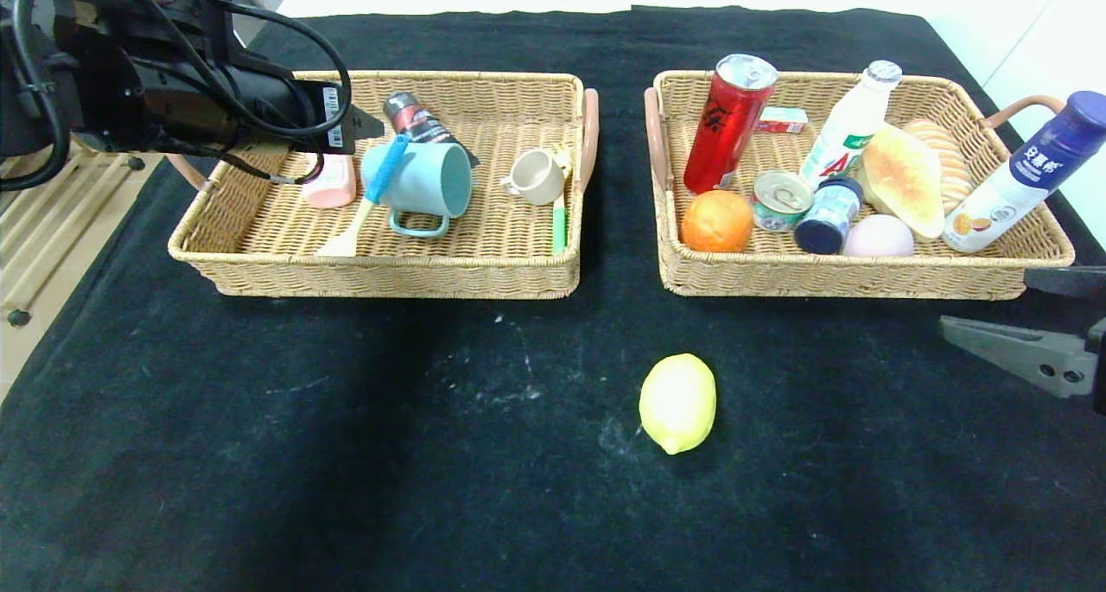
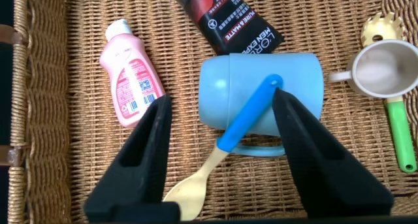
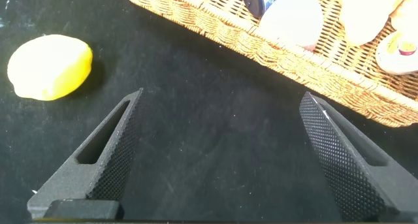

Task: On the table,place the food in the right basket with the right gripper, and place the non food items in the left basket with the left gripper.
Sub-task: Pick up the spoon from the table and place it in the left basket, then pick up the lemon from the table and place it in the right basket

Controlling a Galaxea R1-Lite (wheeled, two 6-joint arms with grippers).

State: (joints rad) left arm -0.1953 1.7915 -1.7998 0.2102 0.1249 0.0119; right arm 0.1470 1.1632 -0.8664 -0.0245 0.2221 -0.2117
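Observation:
A yellow lemon [image 1: 678,402] lies alone on the black cloth in front of the baskets; it also shows in the right wrist view [image 3: 49,67]. My right gripper [image 1: 985,302] is open and empty, low over the cloth at the right edge, in front of the right basket [image 1: 847,276] and well to the right of the lemon. In its own view the right gripper [image 3: 222,96] has only bare cloth between the fingers. My left gripper [image 2: 221,96] is open and empty above the left basket [image 1: 380,268], over a blue cup [image 2: 261,87] and a blue-handled spoon [image 2: 241,123].
The left basket also holds a pink bottle [image 1: 330,181], a black tube [image 1: 415,117], a small beige cup [image 1: 536,177] and a green-handled utensil [image 1: 559,220]. The right basket holds a red can [image 1: 726,121], an orange [image 1: 715,220], bottles, a tin and bread [image 1: 903,177].

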